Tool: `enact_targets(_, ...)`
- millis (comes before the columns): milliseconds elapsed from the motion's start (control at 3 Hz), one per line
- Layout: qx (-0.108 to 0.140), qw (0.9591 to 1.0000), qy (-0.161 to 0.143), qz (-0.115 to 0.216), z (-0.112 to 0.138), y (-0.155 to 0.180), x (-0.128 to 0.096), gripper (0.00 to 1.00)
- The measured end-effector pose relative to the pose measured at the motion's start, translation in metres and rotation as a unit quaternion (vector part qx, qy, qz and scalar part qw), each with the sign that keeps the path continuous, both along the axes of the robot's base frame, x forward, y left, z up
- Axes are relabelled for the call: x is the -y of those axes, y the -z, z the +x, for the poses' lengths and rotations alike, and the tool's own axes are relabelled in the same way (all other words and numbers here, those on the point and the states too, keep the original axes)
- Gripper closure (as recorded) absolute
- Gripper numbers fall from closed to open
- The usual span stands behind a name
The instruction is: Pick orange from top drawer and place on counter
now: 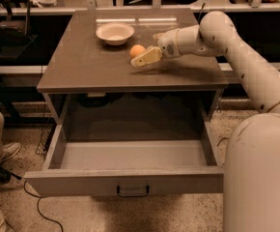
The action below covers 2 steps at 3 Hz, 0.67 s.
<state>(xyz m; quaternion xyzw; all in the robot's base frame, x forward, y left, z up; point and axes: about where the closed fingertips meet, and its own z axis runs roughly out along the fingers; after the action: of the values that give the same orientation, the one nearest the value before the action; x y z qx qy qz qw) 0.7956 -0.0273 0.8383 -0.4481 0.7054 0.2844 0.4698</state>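
We see the gripper's (146,52) fingers (147,57) apart over the counter (82,66), toward its back right, with the orange (137,50) resting on the slab against the nearer finger, round and showing no long axis. Just toward the back edge sits a white bowl (130,31) showing only its pale inside, and the top drawer (82,182) stands pulled out below the front edge, only grey floor visible. The arm (256,76) reaches in from the right edge, wrist pointing left.

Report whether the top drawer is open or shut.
Open: the top drawer is pulled out, its inside bare. The orange is up on the counter, beside the hand.
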Motion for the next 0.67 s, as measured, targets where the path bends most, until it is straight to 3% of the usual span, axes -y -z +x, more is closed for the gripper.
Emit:
enact_targets(333,0.0,1.0,0.0,0.0,0.0,0.0,0.0,0.0)
enact_targets(667,0.007,0.9995,0.029,0.009,-0.011,-0.009,0.034,0.0)
